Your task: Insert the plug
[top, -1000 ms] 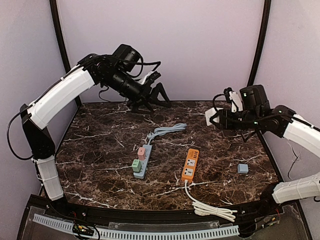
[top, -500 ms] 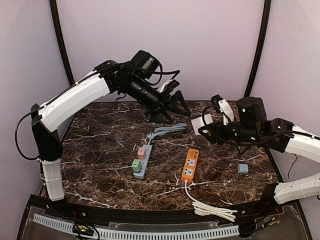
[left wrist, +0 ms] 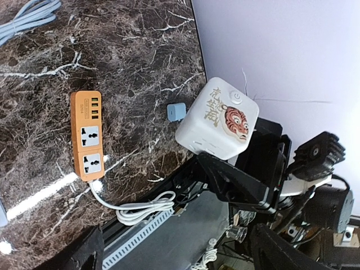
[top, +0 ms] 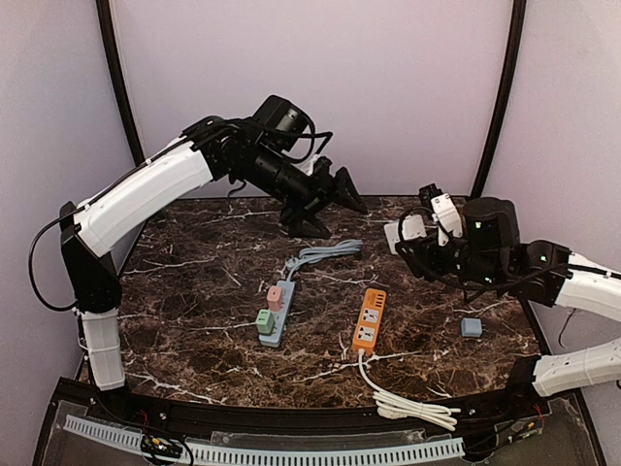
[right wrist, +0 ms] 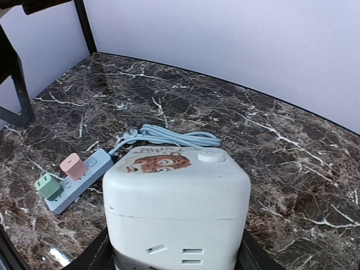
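Note:
My right gripper (top: 411,243) is shut on a white cube plug adapter (top: 405,233) with a tiger picture and holds it in the air over the table's right back part. The cube fills the right wrist view (right wrist: 177,208), with the gripper (right wrist: 177,253) under it, and also shows in the left wrist view (left wrist: 216,124). The orange power strip (top: 369,318) lies on the marble at centre right, sockets up (left wrist: 89,138). My left gripper (top: 338,191) is open and empty, raised at the back centre and facing the cube (left wrist: 185,256).
A blue-grey power strip (top: 277,313) with a pink plug (top: 276,296) and a green plug (top: 265,320) lies at the centre, its blue cable (top: 325,252) coiled behind. A small blue plug (top: 471,327) lies at the right. The orange strip's white cord (top: 417,406) is bundled at the front edge.
My left arm has moved a little to the right at the back centre, towards the cube. My right gripper has dipped left and come back a little, still holding the cube.

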### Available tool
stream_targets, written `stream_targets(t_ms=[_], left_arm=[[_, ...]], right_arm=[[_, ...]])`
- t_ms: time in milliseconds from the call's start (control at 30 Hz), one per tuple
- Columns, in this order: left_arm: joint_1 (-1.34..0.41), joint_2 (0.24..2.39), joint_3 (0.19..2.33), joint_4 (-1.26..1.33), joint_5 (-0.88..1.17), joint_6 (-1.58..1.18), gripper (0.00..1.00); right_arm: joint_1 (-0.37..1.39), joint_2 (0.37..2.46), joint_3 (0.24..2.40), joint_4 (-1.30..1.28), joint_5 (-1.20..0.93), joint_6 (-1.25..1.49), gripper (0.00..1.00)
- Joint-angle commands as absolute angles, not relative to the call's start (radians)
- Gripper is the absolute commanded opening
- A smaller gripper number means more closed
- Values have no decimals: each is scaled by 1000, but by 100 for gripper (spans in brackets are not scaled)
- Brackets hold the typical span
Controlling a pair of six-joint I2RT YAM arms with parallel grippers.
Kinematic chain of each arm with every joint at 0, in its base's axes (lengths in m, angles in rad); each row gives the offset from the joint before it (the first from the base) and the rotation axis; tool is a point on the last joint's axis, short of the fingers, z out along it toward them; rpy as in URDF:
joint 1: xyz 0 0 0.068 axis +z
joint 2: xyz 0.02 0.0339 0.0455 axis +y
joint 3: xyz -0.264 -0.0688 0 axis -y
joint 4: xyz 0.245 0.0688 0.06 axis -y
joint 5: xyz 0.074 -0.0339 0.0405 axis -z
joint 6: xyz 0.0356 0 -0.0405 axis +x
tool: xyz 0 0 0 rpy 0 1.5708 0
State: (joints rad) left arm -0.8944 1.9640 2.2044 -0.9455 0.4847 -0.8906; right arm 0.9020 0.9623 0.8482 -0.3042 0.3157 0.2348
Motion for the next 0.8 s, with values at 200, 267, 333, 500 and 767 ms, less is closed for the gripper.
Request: stream_targets(t_ms=[200, 267, 333, 500, 767], left_arm=[[-901, 1910, 2203, -866, 408, -1296, 91], [-899, 1898, 2177, -839, 424, -1357, 90], [-896, 1884, 2146, -804, 437, -1413, 90], [-890, 1850, 2081, -686, 460, -1511, 90], [-882, 1873, 2082, -623, 504, -1525, 87]], right_arm=[[973, 1012, 768, 60, 642, -139, 0], [982, 1018, 754, 141, 657, -243, 0], [983, 1022, 742, 210, 667, -328, 0], [995, 1038, 723, 346, 636, -532, 0], [1025, 1099, 725, 434, 595, -746, 0]])
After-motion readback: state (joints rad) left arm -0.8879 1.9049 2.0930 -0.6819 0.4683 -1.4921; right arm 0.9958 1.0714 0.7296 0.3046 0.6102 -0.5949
